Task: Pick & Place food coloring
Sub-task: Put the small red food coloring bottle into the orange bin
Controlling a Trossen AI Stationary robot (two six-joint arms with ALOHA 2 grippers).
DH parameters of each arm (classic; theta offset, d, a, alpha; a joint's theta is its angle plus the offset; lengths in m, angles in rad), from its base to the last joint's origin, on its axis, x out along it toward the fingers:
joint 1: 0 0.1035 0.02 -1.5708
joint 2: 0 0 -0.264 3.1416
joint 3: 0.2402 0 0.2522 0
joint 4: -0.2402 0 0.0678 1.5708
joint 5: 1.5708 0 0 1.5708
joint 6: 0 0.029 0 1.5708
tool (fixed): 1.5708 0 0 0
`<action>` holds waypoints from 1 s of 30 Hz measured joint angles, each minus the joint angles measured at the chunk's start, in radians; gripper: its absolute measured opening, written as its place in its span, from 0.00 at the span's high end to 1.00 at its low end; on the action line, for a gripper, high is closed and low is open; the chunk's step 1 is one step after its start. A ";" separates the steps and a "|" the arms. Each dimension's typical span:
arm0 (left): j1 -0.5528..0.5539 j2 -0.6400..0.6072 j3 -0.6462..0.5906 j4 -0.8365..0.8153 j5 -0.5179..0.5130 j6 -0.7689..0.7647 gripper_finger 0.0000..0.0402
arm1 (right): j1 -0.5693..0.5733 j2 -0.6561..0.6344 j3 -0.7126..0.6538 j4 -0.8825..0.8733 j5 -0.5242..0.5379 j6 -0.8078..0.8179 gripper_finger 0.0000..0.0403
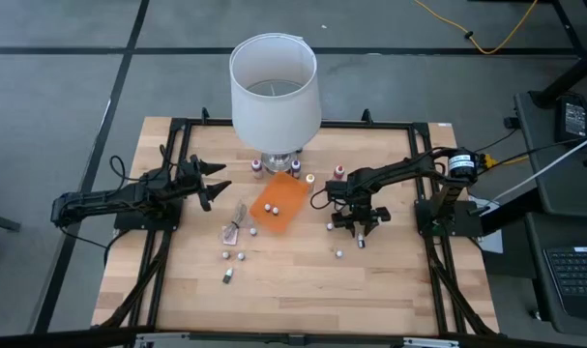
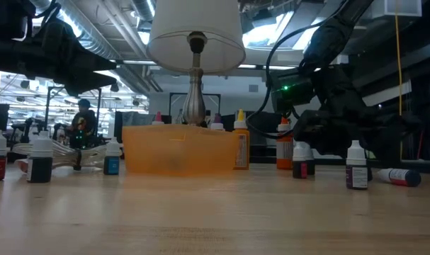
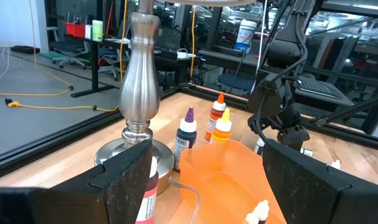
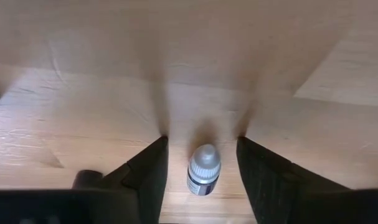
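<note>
Pointing down at a tilt, right tool around bottle

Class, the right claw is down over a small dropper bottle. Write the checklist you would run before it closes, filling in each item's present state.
1. Bottle between the right claw's fingers: ok, centred.
2. Bottle upright: ok, white cap faces the wrist camera.
3. Fingers apart from the bottle, gaps on both sides: ok.
4. Claw low enough to grip the body: cannot tell.
5. Orange tray has room: ok, only two bottles lie in it.
6. Left claw clear: ok, open near the lamp.
</note>
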 joint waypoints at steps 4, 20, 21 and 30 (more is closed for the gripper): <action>0.000 0.000 0.000 0.000 0.000 0.000 0.27 | 0.000 0.000 0.000 0.000 -0.004 -0.002 0.63; 0.000 0.000 0.000 0.000 0.000 0.000 0.27 | 0.011 -0.006 0.001 -0.041 -0.009 -0.021 0.86; 0.000 0.000 0.000 0.000 0.000 0.000 0.27 | 0.012 -0.008 0.005 -0.050 0.003 -0.025 0.86; 0.000 0.000 0.000 0.000 0.000 0.000 0.27 | 0.026 -0.072 0.082 -0.169 0.129 -0.105 0.86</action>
